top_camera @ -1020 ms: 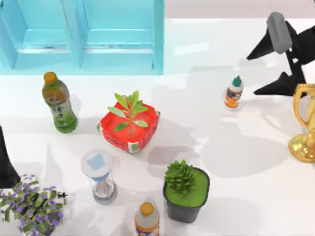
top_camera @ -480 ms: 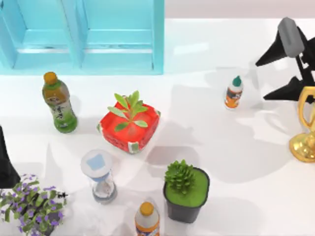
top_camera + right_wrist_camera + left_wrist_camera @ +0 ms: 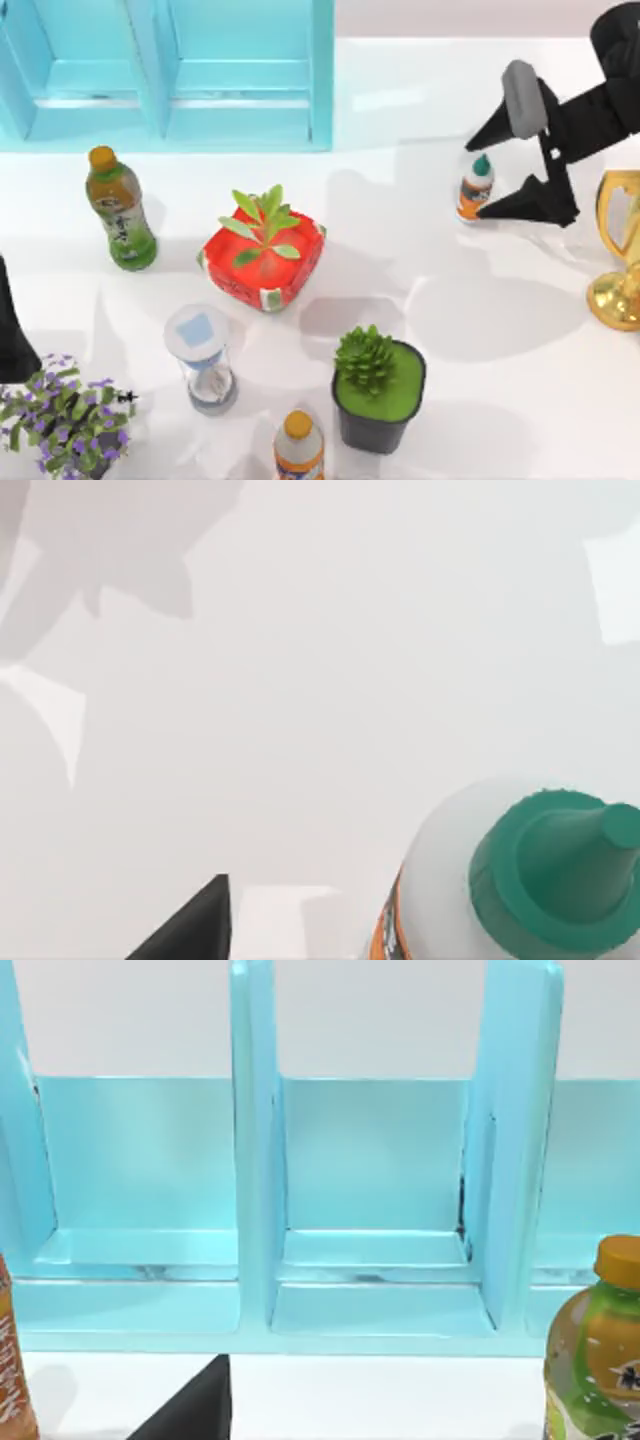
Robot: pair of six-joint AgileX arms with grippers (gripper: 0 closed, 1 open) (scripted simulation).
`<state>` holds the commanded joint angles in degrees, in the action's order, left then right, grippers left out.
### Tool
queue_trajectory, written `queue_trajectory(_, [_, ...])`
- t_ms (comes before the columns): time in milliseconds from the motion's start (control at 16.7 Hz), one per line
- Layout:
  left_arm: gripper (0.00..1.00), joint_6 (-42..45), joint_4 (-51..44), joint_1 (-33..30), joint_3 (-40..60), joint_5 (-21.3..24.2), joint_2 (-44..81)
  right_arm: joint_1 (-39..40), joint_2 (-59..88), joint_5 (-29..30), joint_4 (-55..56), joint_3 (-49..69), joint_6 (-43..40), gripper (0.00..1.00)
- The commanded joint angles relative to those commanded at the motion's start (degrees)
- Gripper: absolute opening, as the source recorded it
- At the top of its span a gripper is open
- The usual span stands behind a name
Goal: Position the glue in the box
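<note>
Bench (image 3: 480,330), white, seen from above and read from its left edge across: the left arm sits parked at the left edge, a dark shape above a purple-flowered plant (image 3: 62,415), and I cannot tell whether the left tool is wide or narrow. At the back left stands a light blue box (image 3: 170,75) with upright dividers; in the left wrist view its open compartments (image 3: 375,1200) face the camera. In front of it a green-tea bottle (image 3: 120,210) with an orange cap stands upright. Nearer the middle are a red pot with a leafy plant (image 3: 263,255), a sand timer (image 3: 203,358), an orange-capped bottle (image 3: 298,450) at the front edge and a black pot holding a green succulent (image 3: 378,392).

Right of centre the glue (image 3: 475,188) stands upright on the bench, well apart from the box. The right tool (image 3: 482,170) is spread wide around it, one finger (image 3: 490,128) behind the bottle and the other (image 3: 520,203) at its front right near the base, neither visibly pressing on it. In the right wrist view the glue's green cap (image 3: 555,870) and white shoulder sit close below the camera. A gold trophy (image 3: 620,250) stands at the right edge.
</note>
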<state>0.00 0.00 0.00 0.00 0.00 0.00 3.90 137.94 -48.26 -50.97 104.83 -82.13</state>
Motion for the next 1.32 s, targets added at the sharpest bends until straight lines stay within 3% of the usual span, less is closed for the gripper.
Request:
queue_trajectory(300, [1.00,0.00,0.00,0.00,0.00,0.00,0.00,2.65,1.30,0.41,9.00,-4.72,4.05,1.00])
queue_trajectory(600, [1.00,0.00,0.00,0.00,0.00,0.00,0.00,2.72,1.35,0.43,9.54,-5.08,4.16,1.00])
queue_trajectory(1320, [1.00,0.00,0.00,0.00,0.00,0.00,0.00,2.72,1.35,0.43,9.54,-5.08,4.16,0.10])
